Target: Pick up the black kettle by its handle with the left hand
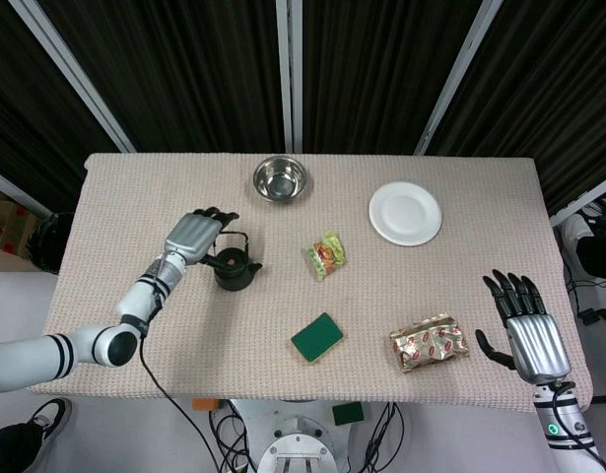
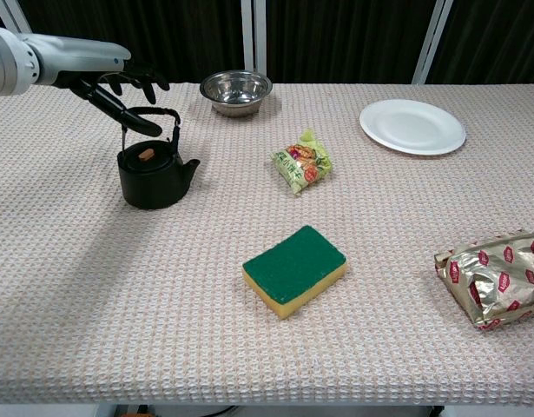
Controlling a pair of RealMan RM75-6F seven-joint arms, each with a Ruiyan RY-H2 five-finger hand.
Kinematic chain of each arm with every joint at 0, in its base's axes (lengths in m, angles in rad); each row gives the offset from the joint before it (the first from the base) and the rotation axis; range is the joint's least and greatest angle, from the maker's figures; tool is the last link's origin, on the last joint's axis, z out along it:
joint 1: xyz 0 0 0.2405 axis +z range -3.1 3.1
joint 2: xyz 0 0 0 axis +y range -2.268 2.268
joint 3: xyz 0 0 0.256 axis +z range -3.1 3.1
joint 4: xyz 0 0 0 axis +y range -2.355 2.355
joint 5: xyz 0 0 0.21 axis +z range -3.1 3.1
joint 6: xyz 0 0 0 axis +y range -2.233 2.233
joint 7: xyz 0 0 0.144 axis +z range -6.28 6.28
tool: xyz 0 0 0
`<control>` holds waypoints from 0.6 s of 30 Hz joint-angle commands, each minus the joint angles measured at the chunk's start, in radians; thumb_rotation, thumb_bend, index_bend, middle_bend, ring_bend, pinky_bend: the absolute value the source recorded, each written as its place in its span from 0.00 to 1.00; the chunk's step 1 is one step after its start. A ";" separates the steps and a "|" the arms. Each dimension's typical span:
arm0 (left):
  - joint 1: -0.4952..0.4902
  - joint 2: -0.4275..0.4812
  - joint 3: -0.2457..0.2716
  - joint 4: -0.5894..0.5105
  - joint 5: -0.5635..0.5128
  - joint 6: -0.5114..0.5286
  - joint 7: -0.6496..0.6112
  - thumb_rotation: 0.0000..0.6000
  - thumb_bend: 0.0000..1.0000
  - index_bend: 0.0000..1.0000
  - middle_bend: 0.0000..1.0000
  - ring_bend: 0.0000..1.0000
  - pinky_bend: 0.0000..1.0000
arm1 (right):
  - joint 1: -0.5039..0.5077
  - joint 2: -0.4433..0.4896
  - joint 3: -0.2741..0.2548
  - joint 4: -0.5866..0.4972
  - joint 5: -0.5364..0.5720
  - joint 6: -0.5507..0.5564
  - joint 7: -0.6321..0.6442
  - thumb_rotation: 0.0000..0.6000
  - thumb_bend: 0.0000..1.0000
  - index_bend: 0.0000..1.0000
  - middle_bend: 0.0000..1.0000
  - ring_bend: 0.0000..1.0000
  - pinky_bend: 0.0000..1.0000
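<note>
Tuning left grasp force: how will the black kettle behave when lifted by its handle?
The black kettle looks like rigid cast metal, so probably heavy for its size. Its upright bail handle may pivot, letting the body swing. The spout on one side could tilt it slightly. The left robot hand is at the handle, grip unclear.

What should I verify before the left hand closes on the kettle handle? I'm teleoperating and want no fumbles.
1. Left hand positioned at the handle: ok, fingers reach down beside it.
2. Fingers wrapped around the handle: not ok, they are spread apart.
3. Black kettle upright on the table: ok.
4. Space around the kettle: ok, steel bowl and snack packet stand apart from it.
5. Lid seated: ok.
6. Right hand out of the way: ok, open at the right edge.
</note>
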 commanded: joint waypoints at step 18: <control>-0.077 -0.031 -0.007 0.044 -0.171 -0.045 0.041 0.00 0.00 0.25 0.32 0.21 0.27 | 0.005 0.003 0.007 0.003 0.020 -0.012 0.012 0.89 0.35 0.00 0.00 0.00 0.00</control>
